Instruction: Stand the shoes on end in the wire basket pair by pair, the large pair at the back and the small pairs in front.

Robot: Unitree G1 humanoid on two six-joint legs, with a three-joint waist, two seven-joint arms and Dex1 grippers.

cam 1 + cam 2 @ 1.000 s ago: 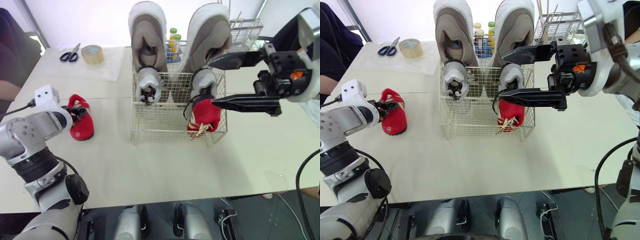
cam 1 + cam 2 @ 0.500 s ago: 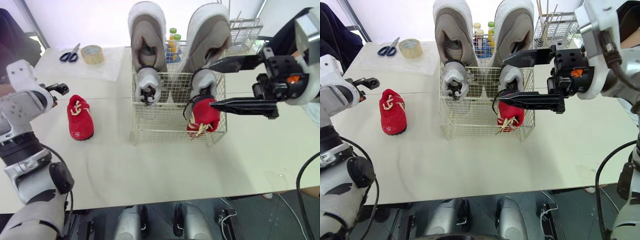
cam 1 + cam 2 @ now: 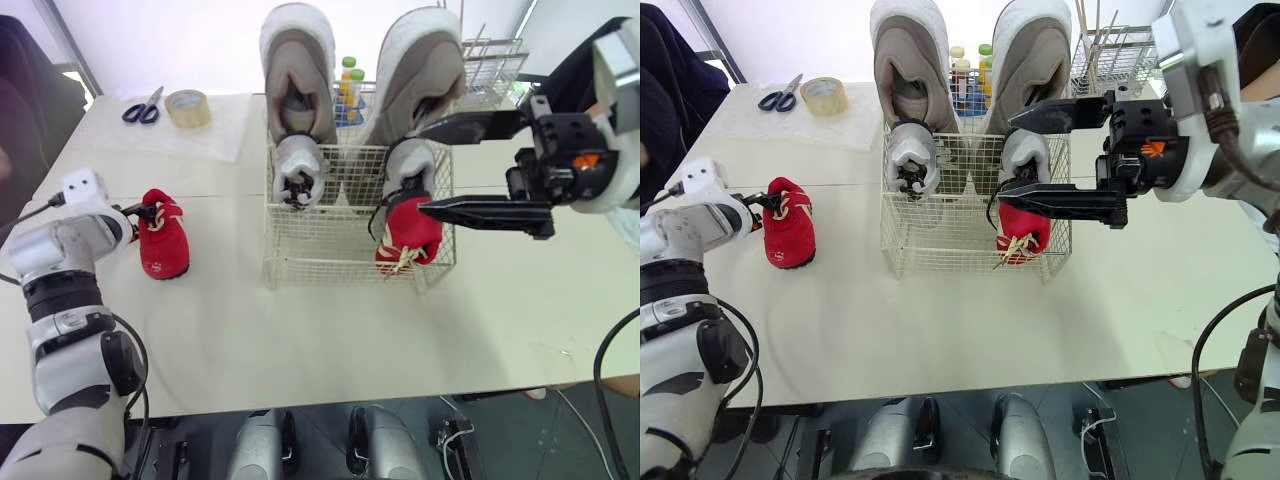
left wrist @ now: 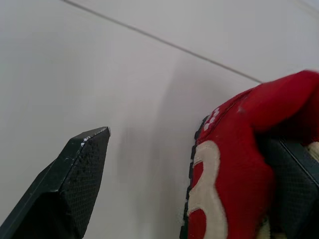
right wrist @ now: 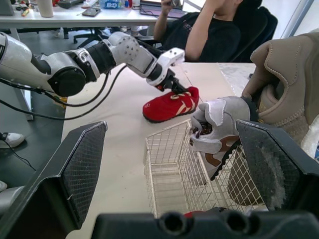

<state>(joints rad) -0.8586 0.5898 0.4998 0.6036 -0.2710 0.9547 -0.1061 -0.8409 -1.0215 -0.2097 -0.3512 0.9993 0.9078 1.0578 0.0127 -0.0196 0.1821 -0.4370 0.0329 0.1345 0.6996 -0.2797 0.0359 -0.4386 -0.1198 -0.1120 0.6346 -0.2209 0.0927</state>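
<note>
Risks skidding the red shoe (image 3: 163, 245) near the table's (image 3: 300, 330) left edge by closing the spread-apart, off-centre left claw (image 3: 143, 212).

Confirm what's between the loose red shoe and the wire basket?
Nothing. The loose red shoe and the wire basket are separated by bare tabletop, as both eye views show.

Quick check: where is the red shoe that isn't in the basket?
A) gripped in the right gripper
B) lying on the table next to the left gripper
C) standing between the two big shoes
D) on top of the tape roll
B: the red shoe lies on the table, on the robot's left of the wire basket, with the left gripper at its heel.
</note>
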